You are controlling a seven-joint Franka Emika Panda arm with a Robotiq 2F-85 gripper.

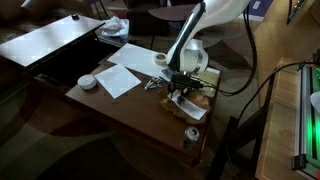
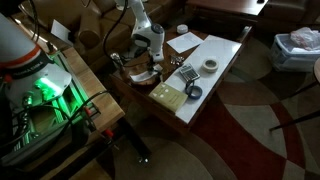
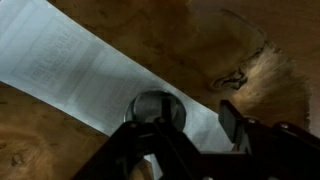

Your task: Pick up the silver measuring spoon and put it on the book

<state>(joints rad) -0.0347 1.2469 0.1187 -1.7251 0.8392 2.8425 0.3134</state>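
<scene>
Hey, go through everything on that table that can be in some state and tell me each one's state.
gripper: open, low over the table.
spoon: seems to lie between the fingers, not gripped.
book: closed, flat, bare on top.
can: upright.
tape roll: lying flat.
paper: flat, unfolded.

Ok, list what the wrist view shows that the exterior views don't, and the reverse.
Wrist view only: a small round metal bowl, likely the spoon, seen close up at the edge of a white sheet, next to the fingers. Exterior views only: the whole arm, the book and the tape roll. Shared: the wooden table.
</scene>
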